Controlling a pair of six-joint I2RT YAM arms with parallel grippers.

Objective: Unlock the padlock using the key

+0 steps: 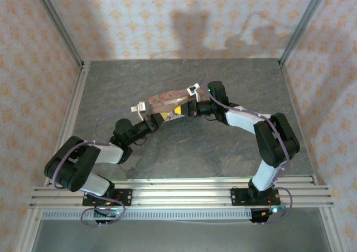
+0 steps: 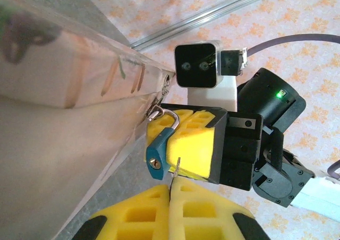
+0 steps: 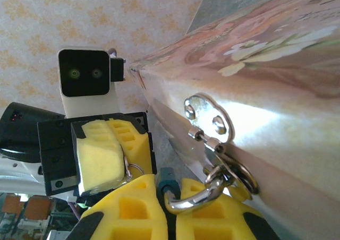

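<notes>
Here right tool [image 3: 170, 211] grips padlock [image 2: 155, 159]; left tool [image 2: 170, 197] seemingly pinches key [image 2: 178, 168].

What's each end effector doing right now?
Left end effector: closed, pinching the key.
Right end effector: closed on the padlock.

One padlock [image 2: 157, 154], one key [image 2: 177, 168], one pink floral tin [image 3: 255, 54], two tools [image 2: 170, 191] [image 3: 171, 211]

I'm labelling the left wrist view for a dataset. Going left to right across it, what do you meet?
pink tin → padlock → right arm's wrist camera → black housing with the green light
</notes>
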